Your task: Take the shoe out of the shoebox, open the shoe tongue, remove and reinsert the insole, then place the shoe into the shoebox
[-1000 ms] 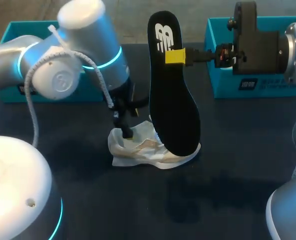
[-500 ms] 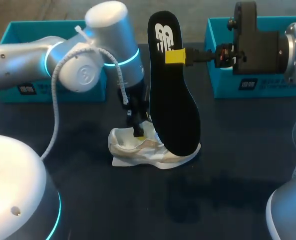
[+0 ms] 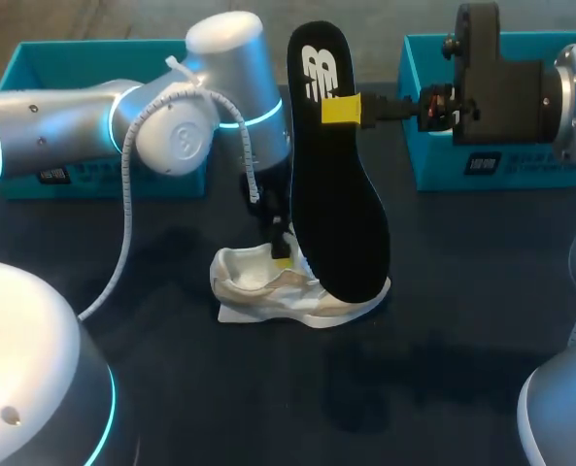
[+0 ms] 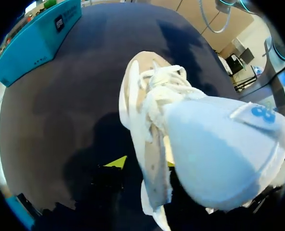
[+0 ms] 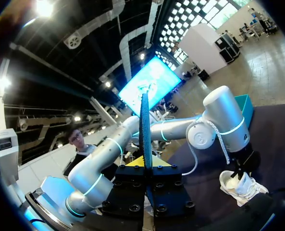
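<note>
Pinching the black insole (image 3: 336,194) near its top, the right gripper (image 3: 351,110) holds it upright, long axis 12 to 6 o'clock; the shoe (image 3: 288,286) lies on the table (image 3: 462,320) beneath, its opening at 9 o'clock from the insole's lower end, with the left gripper (image 3: 280,254) there, grip impossible to tell

Robotics lab: left arm (image 3: 74,116) and right arm (image 3: 521,87) at a dark table (image 3: 443,369).

Black insole (image 5: 145,126) edge-on in tool (image 5: 145,162)
</note>
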